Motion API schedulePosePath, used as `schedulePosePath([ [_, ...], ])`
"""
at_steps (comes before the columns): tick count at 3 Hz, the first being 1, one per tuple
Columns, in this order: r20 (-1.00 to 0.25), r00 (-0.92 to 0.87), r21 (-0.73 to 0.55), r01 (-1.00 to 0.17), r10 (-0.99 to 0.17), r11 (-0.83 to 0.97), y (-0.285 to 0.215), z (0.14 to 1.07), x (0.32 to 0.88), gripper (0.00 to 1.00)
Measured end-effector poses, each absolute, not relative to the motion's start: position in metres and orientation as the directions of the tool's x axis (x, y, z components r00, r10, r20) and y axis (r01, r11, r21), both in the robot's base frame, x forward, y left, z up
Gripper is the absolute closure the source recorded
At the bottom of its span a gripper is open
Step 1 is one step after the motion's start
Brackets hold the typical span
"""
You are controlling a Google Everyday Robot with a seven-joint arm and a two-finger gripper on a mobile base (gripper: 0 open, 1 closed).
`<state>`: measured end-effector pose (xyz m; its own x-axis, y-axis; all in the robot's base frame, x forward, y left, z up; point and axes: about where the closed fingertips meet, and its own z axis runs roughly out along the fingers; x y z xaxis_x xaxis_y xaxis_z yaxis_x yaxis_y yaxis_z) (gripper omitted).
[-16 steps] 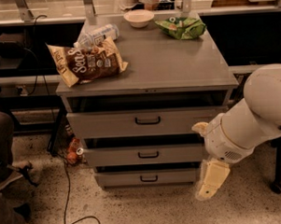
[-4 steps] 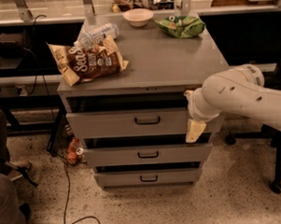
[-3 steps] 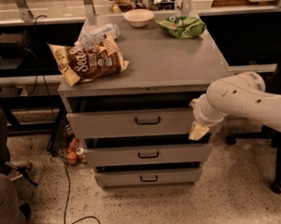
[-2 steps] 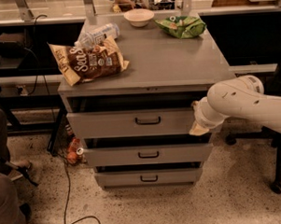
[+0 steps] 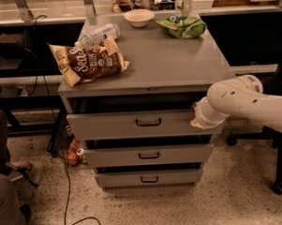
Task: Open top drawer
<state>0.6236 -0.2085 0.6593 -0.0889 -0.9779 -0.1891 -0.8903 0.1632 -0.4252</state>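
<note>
The top drawer (image 5: 113, 126) is the tallest grey front of the three in the cabinet, with a small black handle (image 5: 148, 122) at its centre. A dark gap runs above its panel. Two shallower drawers, the middle one (image 5: 110, 158) and the bottom one (image 5: 116, 180), sit below it. My gripper (image 5: 198, 121) is at the end of the white arm (image 5: 239, 98), which reaches in from the right. It sits at the right end of the top drawer's front, well to the right of the handle.
On the cabinet top lie a brown chip bag (image 5: 89, 62), a water bottle (image 5: 96, 35), a white bowl (image 5: 138, 17) and a green bag (image 5: 182, 26). Cables (image 5: 65, 193) and an orange object (image 5: 73, 152) lie on the floor at left. A chair base (image 5: 277, 174) stands at right.
The arm has come down and forward to the right end of the top drawer. The drawers look unchanged.
</note>
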Motion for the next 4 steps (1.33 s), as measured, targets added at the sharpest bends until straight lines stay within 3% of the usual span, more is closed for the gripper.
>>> schedulePosePath([
  [3, -0.190, -0.089, -0.425, -0.890, -0.978, 0.164, -0.2085, 0.6655, 0.6230, 1.00],
  [4, -0.190, -0.089, -0.424, -0.891, -0.978, 0.163, -0.2080, 0.6650, 0.6228, 0.75],
])
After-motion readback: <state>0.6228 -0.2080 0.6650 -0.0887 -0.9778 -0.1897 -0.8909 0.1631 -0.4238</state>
